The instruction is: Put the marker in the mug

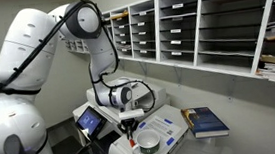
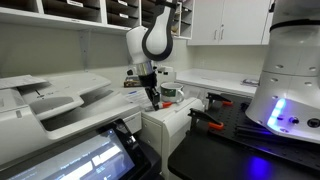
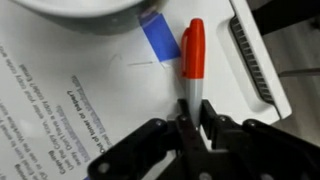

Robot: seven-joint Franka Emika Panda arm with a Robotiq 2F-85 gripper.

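Gripper (image 3: 192,125) pinches only the marker (image 3: 193,55) by its tail; it could pivot loose before reaching the mug (image 3: 80,12) at eleven o'clock.

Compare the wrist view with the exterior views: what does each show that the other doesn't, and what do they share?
Wrist only, clearly: the marker, red cap and grey body, lying beside printed paper, its grey end gripped between the fingers of the pincer; a blue strip beside it.
Exterior only: the arm, wall shelves, blue book.
Shared: the pincer, low beside the mug; the wrist view catches only the mug's edge.
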